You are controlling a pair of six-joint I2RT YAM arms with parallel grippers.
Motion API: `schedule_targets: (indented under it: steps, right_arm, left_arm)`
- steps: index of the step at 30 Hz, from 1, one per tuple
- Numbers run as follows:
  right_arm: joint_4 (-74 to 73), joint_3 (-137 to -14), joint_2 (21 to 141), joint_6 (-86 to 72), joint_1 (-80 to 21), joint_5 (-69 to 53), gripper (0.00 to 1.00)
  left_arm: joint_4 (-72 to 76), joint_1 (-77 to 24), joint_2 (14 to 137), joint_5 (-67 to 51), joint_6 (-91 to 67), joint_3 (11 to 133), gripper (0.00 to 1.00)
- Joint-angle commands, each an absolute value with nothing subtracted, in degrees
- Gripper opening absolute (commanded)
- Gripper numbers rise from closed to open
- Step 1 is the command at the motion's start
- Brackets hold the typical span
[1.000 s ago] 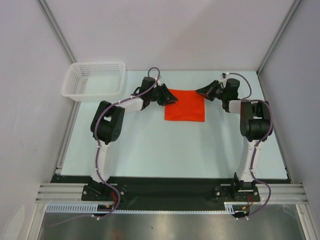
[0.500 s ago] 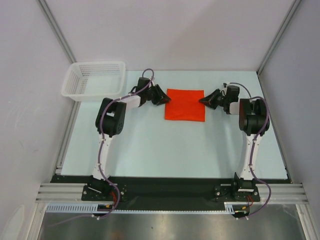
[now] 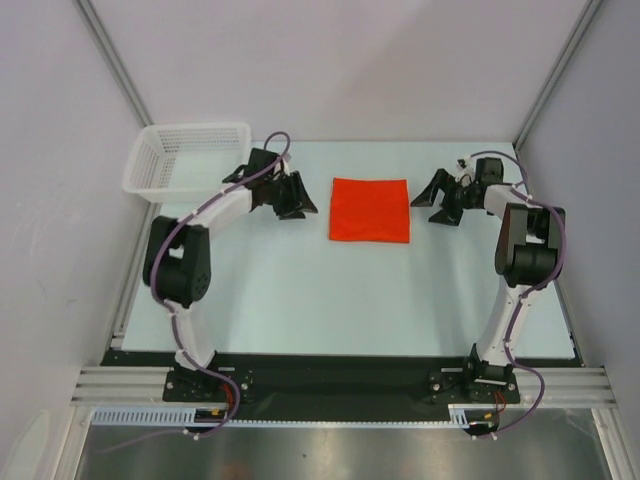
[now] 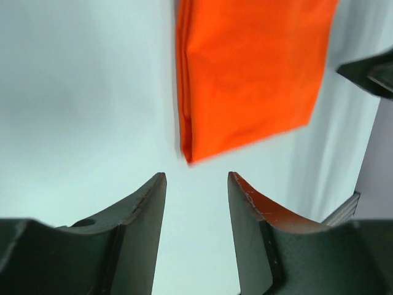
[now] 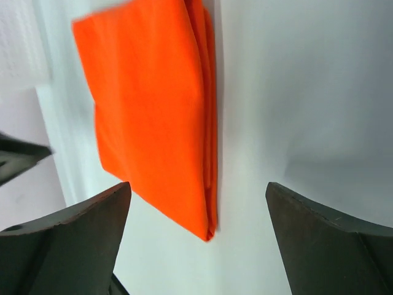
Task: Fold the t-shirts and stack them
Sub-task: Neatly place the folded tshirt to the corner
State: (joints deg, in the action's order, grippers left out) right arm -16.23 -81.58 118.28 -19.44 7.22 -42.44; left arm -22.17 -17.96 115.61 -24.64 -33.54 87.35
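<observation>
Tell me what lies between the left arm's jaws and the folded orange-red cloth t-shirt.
Only bare pale table surface lies between the left jaws and the folded orange-red cloth t-shirt; the top external and left wrist views both show it.

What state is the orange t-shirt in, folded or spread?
Folded. The t-shirt is a compact rectangle without visible sleeves; wrist views show stacked layers at its edges.
</observation>
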Motion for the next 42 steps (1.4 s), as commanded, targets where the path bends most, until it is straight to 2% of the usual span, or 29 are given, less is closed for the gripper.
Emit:
schedule_targets:
  steps: [1, 5, 9, 10, 12, 13, 16, 19, 25, 32, 34, 36, 40, 42]
  right_arm:
    - [-25.48, -82.96, 118.82, -11.34, 6.07, -43.33, 1.0]
    - [-23.13, -82.7, 119.44, -11.6, 4.84, -41.49, 1.0]
    - [-23.47, -84.46, 120.32, -9.94, 3.08, -37.63, 1.0]
    - [-23.29, -84.81, 120.67, -9.84, 2.9, -37.7, 1.0]
    - [-24.51, -87.35, 122.51, -9.67, 2.38, -37.27, 1.0]
    - [-25.13, -88.49, 123.13, -9.23, 2.2, -36.92, 1.0]
    - [-27.68, -93.33, 126.03, -8.7, 1.5, -34.98, 0.94]
    - [-30.05, -97.02, 128.93, -9.23, 0.8, -34.46, 0.81]
    - [-29.88, -98.35, 130.69, -10.45, -1.76, -32.7, 0.69]
    - [-29.62, -98.53, 132.54, -11.86, -3.95, -30.86, 0.64]
    - [-29.18, -98.53, 132.54, -12.74, -3.96, -30.24, 0.56]
    - [-29.53, -98.79, 132.54, -13.01, -3.96, -27.96, 0.54]
    - [-31.02, -100.71, 132.54, -13.18, -3.52, -24.53, 0.29]
    - [-32.07, -103.43, 133.33, -12.66, -2.99, -23.03, 0.2]
  left_arm:
    - [-26.71, -17.93, 102.94, -23.47, -29.27, 79.82, 0.51]
    - [-27.69, -17.93, 90.99, -24.52, -29.79, 67.8, 0.52]
    - [-30.49, -17.93, 79.93, -24.96, -29.8, 61.01, 0.53]
    - [-31.54, -17.93, 78.24, -24.61, -29.88, 59.95, 0.52]
    - [-32.25, -17.93, 74.9, -24.52, -30.14, 56.79, 0.41]
    - [-33.04, -17.93, 72.1, -24.26, -30.32, 55.82, 0.4]
    - [-34.8, -17.93, 68.83, -24.0, -30.5, 52.74, 0.4]
    - [-35.59, -17.93, 65.66, -23.91, -30.85, 50.72, 0.4]
    - [-36.74, -17.84, 62.49, -22.85, -31.11, 50.27, 0.41]
    - [-37.18, -17.84, 60.21, -22.59, -31.29, 49.57, 0.42]
    - [-37.09, -17.84, 59.68, -22.59, -31.38, 49.22, 0.43]
    - [-36.83, -17.84, 59.24, -22.68, -31.55, 48.52, 0.43]
    - [-36.39, -17.84, 58.89, -23.03, -31.38, 47.37, 0.44]
    - [-36.13, -17.75, 58.8, -23.12, -31.29, 46.58, 0.44]
